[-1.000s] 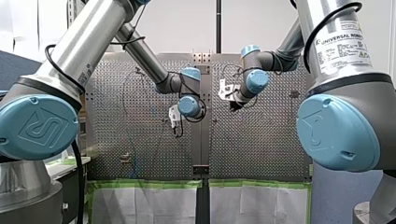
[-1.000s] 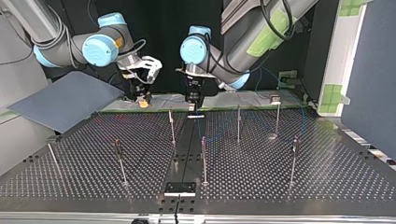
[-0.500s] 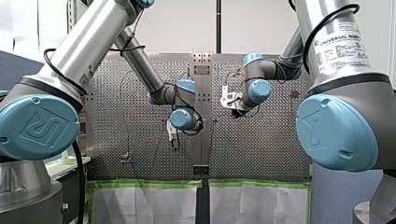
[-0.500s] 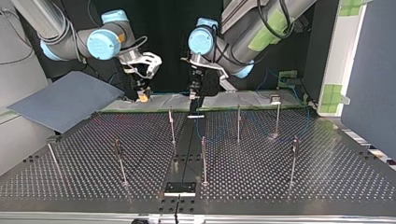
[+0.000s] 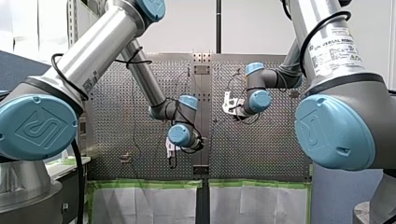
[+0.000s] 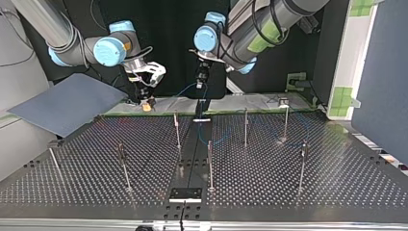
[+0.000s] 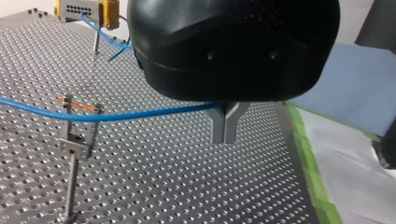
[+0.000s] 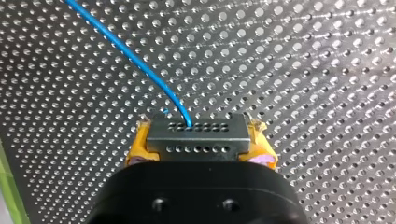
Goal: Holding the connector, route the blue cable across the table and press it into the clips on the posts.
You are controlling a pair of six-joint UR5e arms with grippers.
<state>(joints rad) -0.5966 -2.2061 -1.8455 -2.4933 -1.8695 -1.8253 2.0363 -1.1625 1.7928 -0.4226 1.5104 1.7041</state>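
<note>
My left gripper [image 7: 224,139], closest to its wrist camera, has its metal fingers drawn together. They appear to pinch the blue cable [image 7: 140,113], though the contact itself is tucked under the gripper's housing. Just beyond, the cable crosses the fork of a clip [image 7: 80,119] on top of a slender post [image 7: 71,186], where it passes in front of the prongs. Farther back, my right gripper [image 8: 200,148] is clamped by its yellow pads on the grey connector [image 8: 196,133]. The connector is held clear of the perforated worktop [image 6: 288,192], and the cable leads away from its face. Seen from across the table, both grippers hang near the worktop's far edge. The routing looks to be at an early stage: the connector is in hand but no clip is threaded yet. The nearer posts [image 6: 210,163] in that view carry no cable at their tops, so most of the crossing and all of the pressing is left to do.
</note>
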